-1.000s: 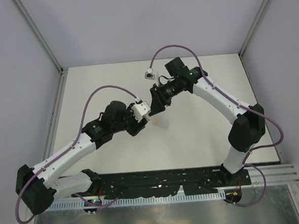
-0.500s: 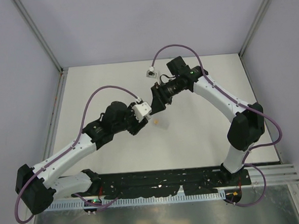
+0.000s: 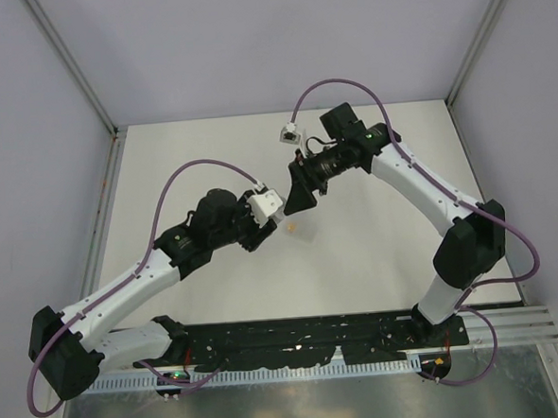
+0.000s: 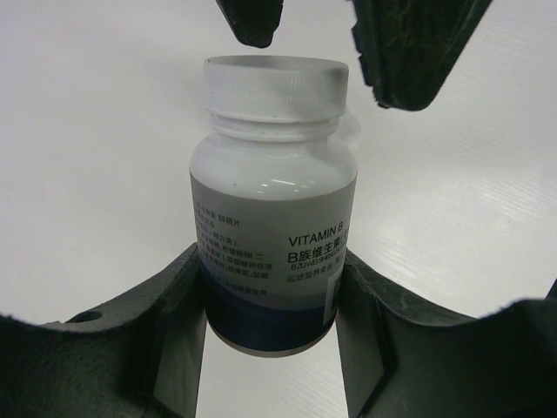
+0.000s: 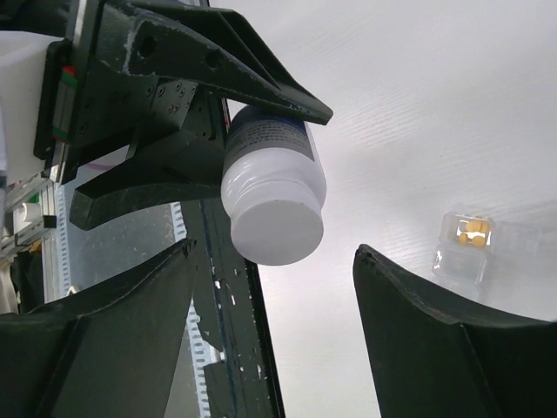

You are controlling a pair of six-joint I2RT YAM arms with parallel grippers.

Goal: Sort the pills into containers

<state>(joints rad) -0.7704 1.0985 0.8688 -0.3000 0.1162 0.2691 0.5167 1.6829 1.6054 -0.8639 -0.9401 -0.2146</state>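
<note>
Bottle point(image 4: 271, 200), glossy white-capped cylinder with printed label, is clenched in left hand point(image 4: 271, 296); right hand point(image 5: 274, 261) gapes released.

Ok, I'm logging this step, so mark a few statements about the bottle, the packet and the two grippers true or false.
1. The left gripper is shut on the bottle. True.
2. The bottle's cap is off. False: the white cap is on.
3. The right gripper clamps the cap. False: its jaws stand open, clear of it.
4. Orange pills show inside the clear packet on the table. True.
</note>
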